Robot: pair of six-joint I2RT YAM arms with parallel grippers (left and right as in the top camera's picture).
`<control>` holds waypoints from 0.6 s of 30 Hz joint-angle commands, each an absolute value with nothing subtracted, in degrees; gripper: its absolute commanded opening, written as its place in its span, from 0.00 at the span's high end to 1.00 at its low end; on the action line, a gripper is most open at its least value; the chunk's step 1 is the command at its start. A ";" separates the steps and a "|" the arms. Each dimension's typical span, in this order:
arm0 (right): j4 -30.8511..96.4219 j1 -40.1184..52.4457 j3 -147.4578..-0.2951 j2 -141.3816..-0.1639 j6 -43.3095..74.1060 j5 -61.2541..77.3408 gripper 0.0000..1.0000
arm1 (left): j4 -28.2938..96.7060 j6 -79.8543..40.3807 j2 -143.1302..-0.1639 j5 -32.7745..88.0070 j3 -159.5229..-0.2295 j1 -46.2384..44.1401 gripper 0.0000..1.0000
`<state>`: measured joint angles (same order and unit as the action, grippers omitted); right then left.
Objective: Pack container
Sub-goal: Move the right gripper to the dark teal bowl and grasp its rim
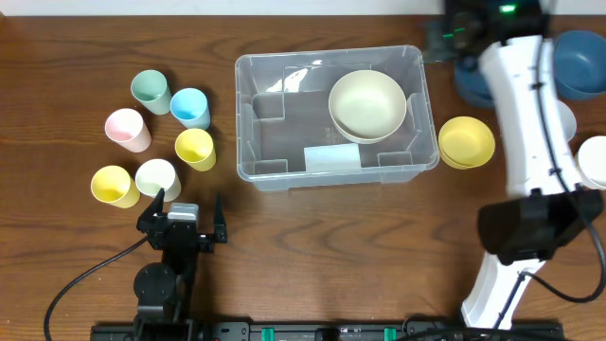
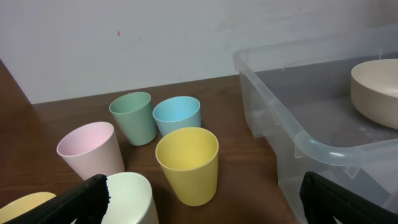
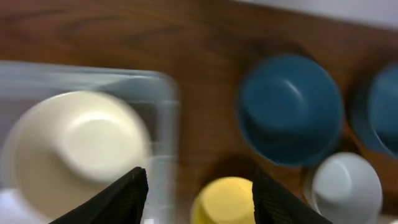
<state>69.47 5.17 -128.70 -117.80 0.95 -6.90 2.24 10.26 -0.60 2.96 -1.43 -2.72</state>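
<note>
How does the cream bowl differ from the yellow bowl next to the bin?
The cream bowl sits inside the container; the yellow bowl stands on the table just outside it. The cream bowl looks wider than the yellow bowl. Both are round, open side up and empty.

1. The container (image 1: pixel 242 114) sits mid-table.
2. One bowl (image 1: pixel 367 104) lies inside it, in the right half, about midway front to back.
3. Six cups (image 1: pixel 194 147) stand clustered left of the container, apart from it.
4. A second bowl (image 1: pixel 466 142) lies just right of the container.
5. Further bowls (image 1: pixel 582 62) lie behind and right of that, partly hidden by the right arm (image 1: pixel 521 104).
</note>
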 commanded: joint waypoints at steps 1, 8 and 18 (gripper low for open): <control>68.84 0.78 -127.24 -119.96 4.08 -3.77 0.44 | 3.99 9.61 -0.23 2.20 -0.23 -2.48 0.02; 67.57 -3.84 -127.00 -125.95 2.66 -4.75 0.46 | 3.99 9.58 -0.23 2.20 -0.23 -2.48 0.02; 64.49 -4.45 -127.00 -136.49 0.12 -4.89 0.51 | 3.97 9.58 -0.23 2.20 -0.23 -2.48 0.02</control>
<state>64.88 -4.08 -127.42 -134.52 1.78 -4.93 2.24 10.26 -0.58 2.96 -1.43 -2.72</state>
